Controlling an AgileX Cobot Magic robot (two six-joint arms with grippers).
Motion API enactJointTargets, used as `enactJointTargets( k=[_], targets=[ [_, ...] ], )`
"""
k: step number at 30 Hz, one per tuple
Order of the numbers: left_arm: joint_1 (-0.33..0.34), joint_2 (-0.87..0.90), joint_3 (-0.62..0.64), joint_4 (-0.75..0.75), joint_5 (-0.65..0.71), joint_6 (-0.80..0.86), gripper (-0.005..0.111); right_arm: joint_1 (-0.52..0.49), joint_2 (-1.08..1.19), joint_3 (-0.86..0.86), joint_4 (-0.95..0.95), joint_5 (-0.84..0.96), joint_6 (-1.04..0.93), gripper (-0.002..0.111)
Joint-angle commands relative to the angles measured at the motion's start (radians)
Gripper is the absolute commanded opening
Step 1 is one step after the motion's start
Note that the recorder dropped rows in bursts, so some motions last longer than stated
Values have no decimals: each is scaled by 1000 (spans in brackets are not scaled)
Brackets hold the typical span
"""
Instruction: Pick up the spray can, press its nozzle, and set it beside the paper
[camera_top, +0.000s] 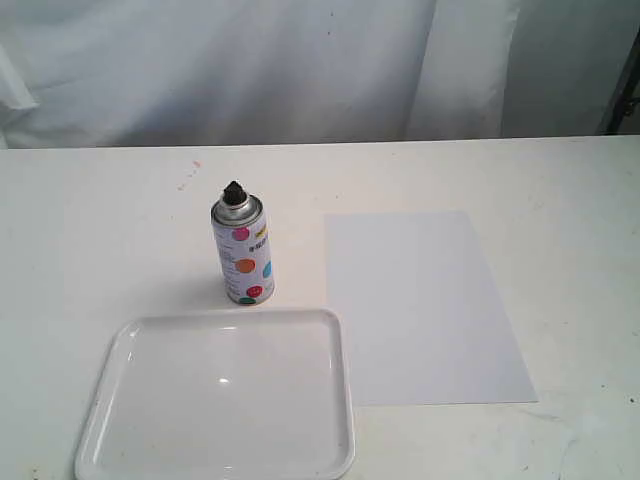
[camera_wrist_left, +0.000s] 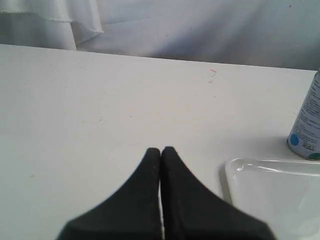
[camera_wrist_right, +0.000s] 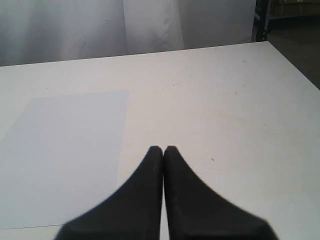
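Observation:
The spray can (camera_top: 243, 252), white with coloured dots, stands upright on the table left of the paper (camera_top: 420, 305). Its black nozzle (camera_top: 234, 191) tops the silver dome. In the left wrist view only the can's lower side (camera_wrist_left: 307, 125) shows at the frame's edge. My left gripper (camera_wrist_left: 160, 149) is shut with nothing in it, well apart from the can. My right gripper (camera_wrist_right: 163, 148) is shut and holds nothing, hovering beside the paper (camera_wrist_right: 62, 150). Neither gripper appears in the exterior view.
A glossy white tray (camera_top: 130, 345) with a raised rim lies in front of the can; its corner (camera_wrist_left: 240, 167) shows in the left wrist view. White cloth hangs behind the table. The table's right edge (camera_wrist_right: 295, 67) drops off to a dark floor.

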Motion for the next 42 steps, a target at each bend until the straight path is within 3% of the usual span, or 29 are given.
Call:
enactJointTargets(
  k=[1, 10, 18, 25, 33, 39, 42],
  targets=[
    [3, -3, 5, 2, -81, -7, 0, 1, -7, 4, 2, -6, 1, 0],
    [3, -3, 5, 2, -333, -5, 0, 1, -7, 4, 2, -6, 1, 0],
    [3, -3, 5, 5, -401, -3, 0, 1, -7, 4, 2, -6, 1, 0],
    [3, -3, -8, 2, -560, -31, 0, 1, -7, 4, 2, -6, 1, 0],
    [3, 99, -244, 53, -545, -9, 0, 1, -7, 4, 2, -6, 1, 0],
    [3, 358, -480, 114, -551, -3, 0, 1, -7, 4, 2, -6, 1, 0],
    [3, 606, -670, 144, -613, -3, 0, 1, -7, 4, 2, -6, 1, 0]
  ],
)
